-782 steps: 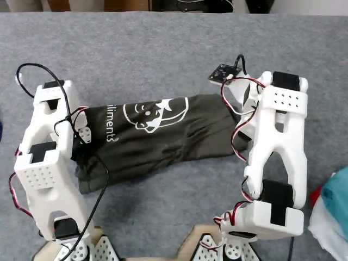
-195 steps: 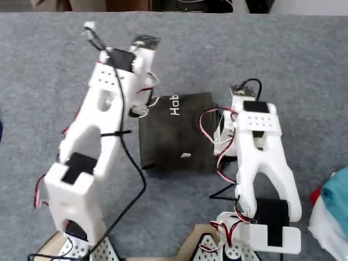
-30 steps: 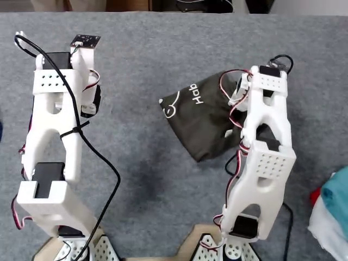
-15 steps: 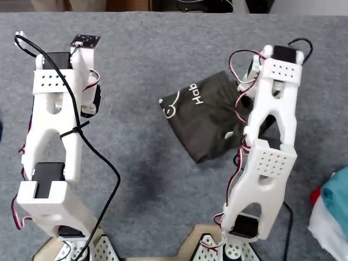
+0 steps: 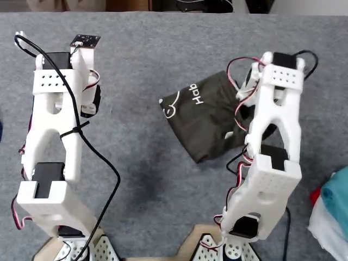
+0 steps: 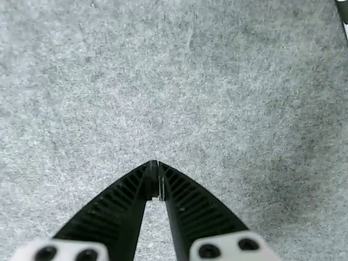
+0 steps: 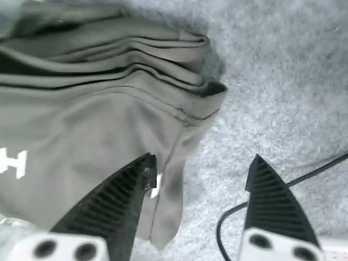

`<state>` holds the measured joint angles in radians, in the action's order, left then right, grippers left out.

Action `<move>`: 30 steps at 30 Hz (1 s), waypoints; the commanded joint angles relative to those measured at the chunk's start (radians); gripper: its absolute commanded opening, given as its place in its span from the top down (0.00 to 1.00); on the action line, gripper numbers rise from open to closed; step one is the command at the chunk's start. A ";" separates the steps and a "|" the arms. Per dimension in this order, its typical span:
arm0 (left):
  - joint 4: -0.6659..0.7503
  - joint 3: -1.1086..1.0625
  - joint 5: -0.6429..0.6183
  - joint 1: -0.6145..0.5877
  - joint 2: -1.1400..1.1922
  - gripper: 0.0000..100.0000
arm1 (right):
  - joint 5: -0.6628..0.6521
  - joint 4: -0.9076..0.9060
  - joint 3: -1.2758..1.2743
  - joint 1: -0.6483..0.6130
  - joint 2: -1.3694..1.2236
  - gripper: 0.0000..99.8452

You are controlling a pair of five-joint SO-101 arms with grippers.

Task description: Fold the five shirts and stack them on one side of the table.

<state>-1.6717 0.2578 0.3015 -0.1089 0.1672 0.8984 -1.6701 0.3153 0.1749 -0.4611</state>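
A folded dark olive shirt (image 5: 204, 117) with white print lies askew at the middle right of the grey table. In the right wrist view the shirt (image 7: 81, 125) shows stacked folded layers and a loose corner. My right gripper (image 7: 201, 168) is open just above that corner, one finger over the cloth and the other over bare table, holding nothing. In the high view the right arm (image 5: 274, 98) covers the shirt's right edge. My left gripper (image 6: 155, 179) is shut and empty over bare grey felt, with the left arm (image 5: 57, 92) at the far left, well apart from the shirt.
Teal and white cloth (image 5: 331, 204) with a bit of red lies at the table's right edge. A black cable (image 7: 239, 209) runs across the felt near the right gripper. Bare felt (image 5: 163, 43) stretches along the far side and between the arms.
My right gripper has let go of the shirt and the arm has shifted slightly right and away. The shirt stays where it was set down. The left arm has risen and moved away.
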 commanded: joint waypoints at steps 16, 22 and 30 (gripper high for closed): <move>-0.006 0.003 0.008 -0.064 -0.050 0.98 | 0.083 0.488 -0.282 -0.015 0.073 0.73; -0.006 0.003 0.008 -0.061 -0.050 0.98 | 0.084 0.617 -0.317 -0.016 -0.022 0.73; -0.006 0.003 0.008 -0.064 -0.056 0.98 | 0.074 0.577 -0.225 -0.016 -0.130 0.73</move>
<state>-1.6717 0.2578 0.3046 -0.1642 0.1672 0.9689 -1.0794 0.0529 0.1718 -0.5562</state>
